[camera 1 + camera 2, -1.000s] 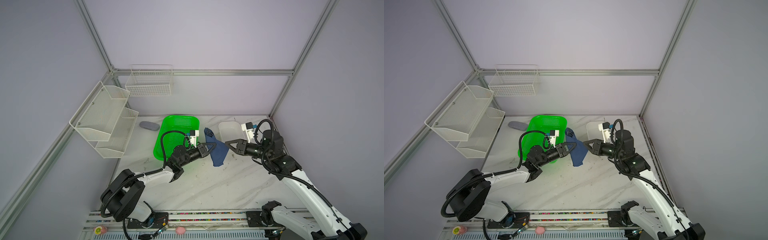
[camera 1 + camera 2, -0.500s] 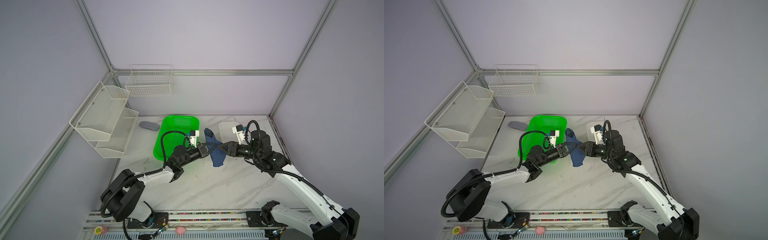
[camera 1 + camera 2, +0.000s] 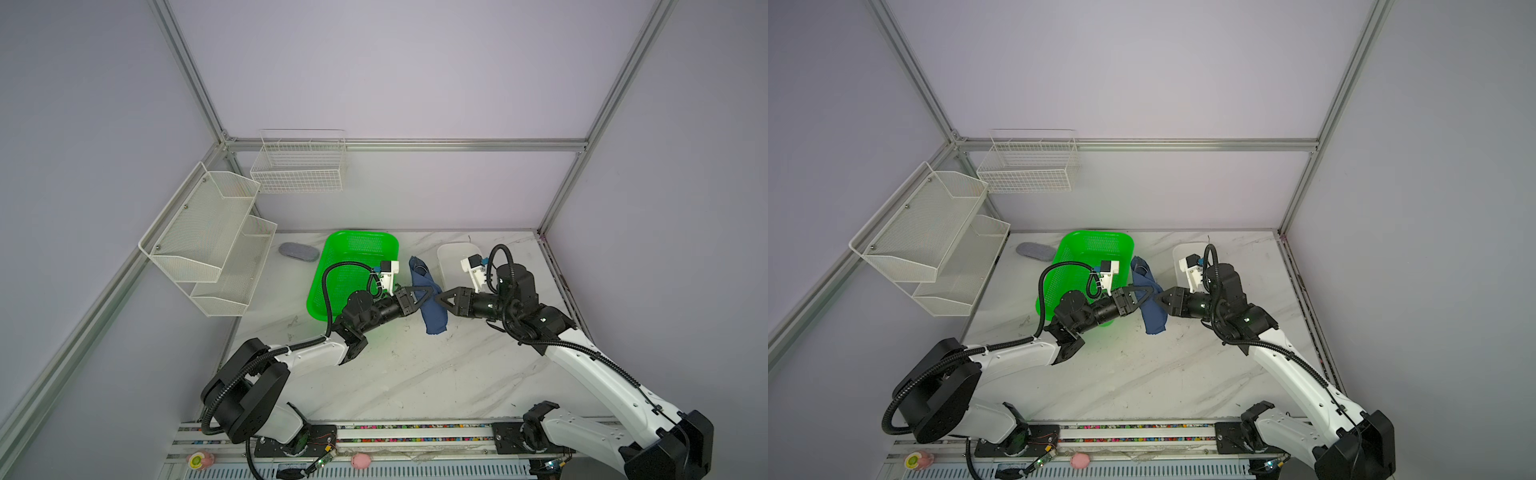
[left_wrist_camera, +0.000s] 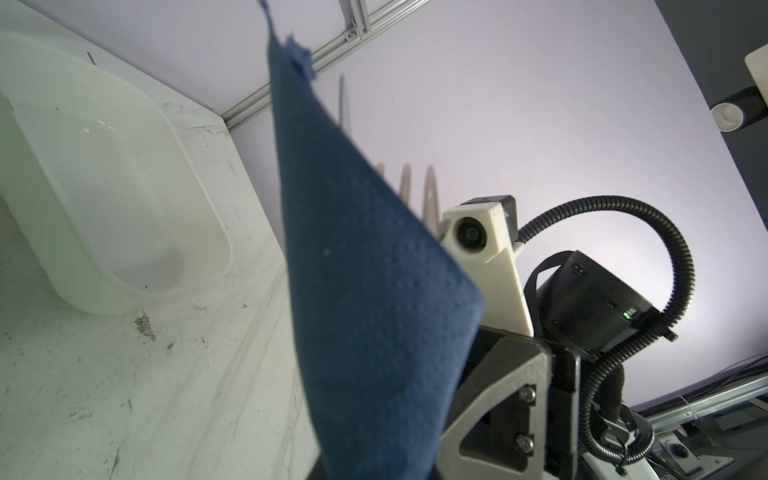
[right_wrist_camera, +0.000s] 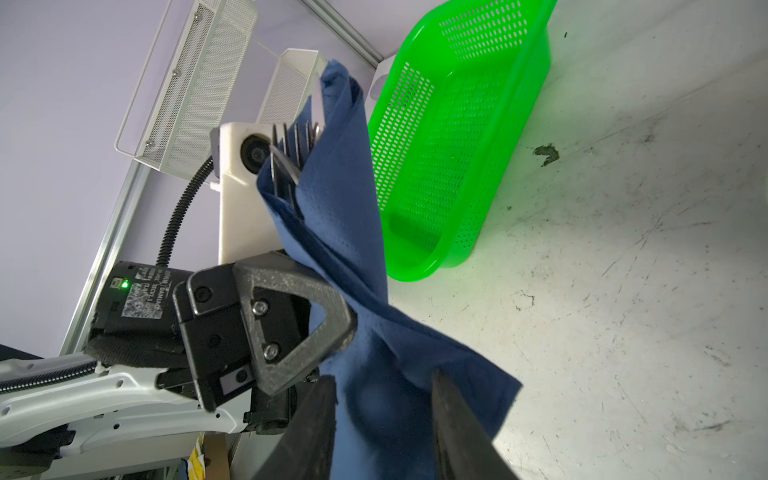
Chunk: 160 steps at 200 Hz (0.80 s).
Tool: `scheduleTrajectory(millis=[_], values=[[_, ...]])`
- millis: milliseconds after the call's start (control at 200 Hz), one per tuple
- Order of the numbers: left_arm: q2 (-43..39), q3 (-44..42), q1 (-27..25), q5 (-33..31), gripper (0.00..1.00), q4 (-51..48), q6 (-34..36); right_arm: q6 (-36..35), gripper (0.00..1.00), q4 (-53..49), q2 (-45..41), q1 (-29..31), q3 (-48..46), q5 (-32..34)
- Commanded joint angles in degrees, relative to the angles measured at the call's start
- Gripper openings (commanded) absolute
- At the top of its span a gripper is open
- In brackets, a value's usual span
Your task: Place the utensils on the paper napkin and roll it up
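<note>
The paper napkin (image 3: pixel 433 318) (image 3: pixel 1152 316) is a loose navy roll held off the table, tilted, its lower end hanging near the marble. My left gripper (image 3: pixel 428 289) (image 3: pixel 1150 289) is shut on its middle from the left. The utensils are wrapped inside: fork tines (image 5: pixel 286 164) and a knife tip (image 4: pixel 343 97) poke out of the upper end. My right gripper (image 3: pixel 439 297) (image 5: pixel 382 380) comes from the right, open, its two fingers standing either side of the napkin's (image 5: pixel 345 216) lower part. In the left wrist view the napkin (image 4: pixel 374 291) covers my own jaws.
A green perforated basket (image 3: pixel 353 249) stands just left of the napkin, a white tray (image 3: pixel 451 254) right behind it. A grey oval pad (image 3: pixel 296 252) lies at the back left. White mesh shelves (image 3: pixel 208 237) and a wire basket (image 3: pixel 299 166) hang on the walls.
My right arm has swung left to the napkin and its jaws have widened, now straddling the roll. The left gripper and the napkin have stayed in place.
</note>
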Motion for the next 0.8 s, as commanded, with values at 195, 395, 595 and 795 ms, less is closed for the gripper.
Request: scheduleTrajectory(millis=[195,395,595,795], values=[[-2.3,3.9,0.3,1.6,0.1,5.3,0.3,0.1,0.41,4.3,1.0,0.3,-1.5,-5.3],[-2.4,3.4,0.3,1.6,0.1,4.4,0.5,-3.2,0.41,-0.8,-0.7,0.3,2.3,-0.1],[-2.5,3.4,0.4,1.9,0.1,4.3,0.3,0.7,0.41,6.2,0.5,0.3,2.0,-1.7],[-2.4,3.5,0.3,2.1,0.1,4.2,0.2,2.4,0.4,8.8,0.7,0.3,2.6,0.4]])
